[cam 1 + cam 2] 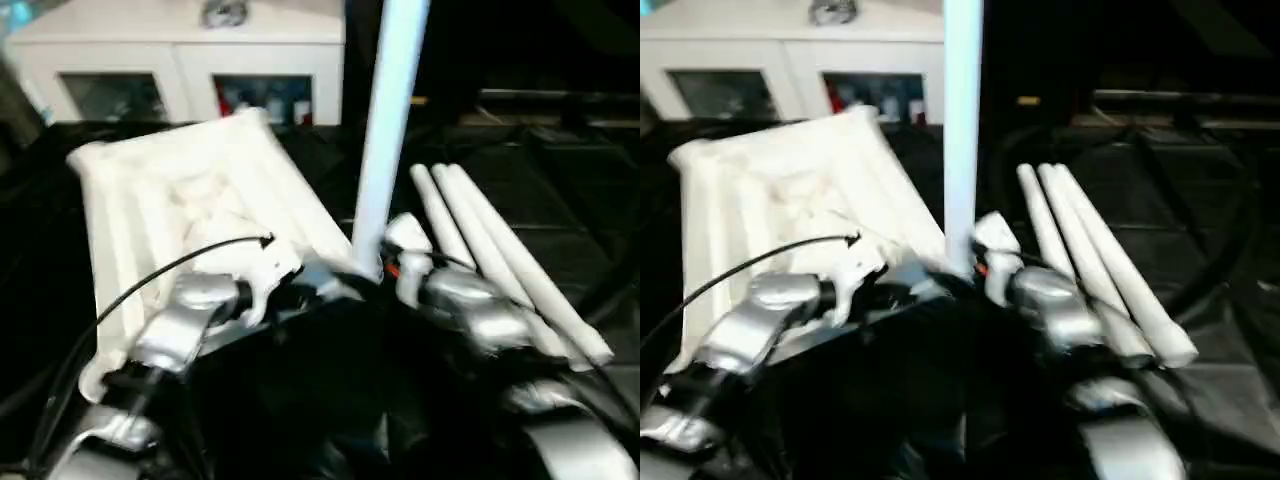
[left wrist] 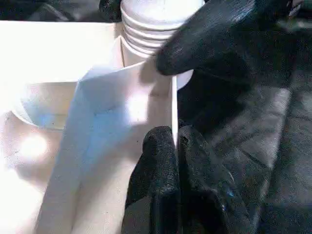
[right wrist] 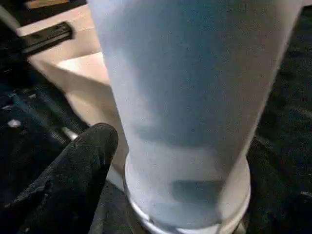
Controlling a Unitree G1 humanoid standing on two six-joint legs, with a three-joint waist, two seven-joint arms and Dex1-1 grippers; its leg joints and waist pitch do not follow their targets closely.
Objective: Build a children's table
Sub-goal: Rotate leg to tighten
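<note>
**A:** How will the table top [image 1: 190, 200] handle?

**B:** Largest piece first. It looks like hollow white plastic, so I'd judge it light and stiff but slick. It lies ribbed side up on the black sheet [image 1: 560, 190], left of centre, one near corner by the grippers. Best held at a thin edge wall near a corner — the left gripper [image 2: 168, 102] is pinched shut on just such a wall, one black finger each side, right beside the ribbed round socket [image 2: 151, 24].

**A:** And the legs?

**B:** Long smooth white tubes; light, rigid, likely to spin or slip in a loose hold. One leg [image 1: 385, 120] stands upright at that near corner, its foot in a round collar. I'd take hold low, close to the socket, for control.

**A:** Is the right gripper [image 3: 92, 161] on it?

**B:** One black finger lies against the tube's base. But the gripper is open — not closed.

**A:** The rest?

**B:** Three spare legs [image 1: 500, 255] lie side by side on the sheet, to the right.
</note>
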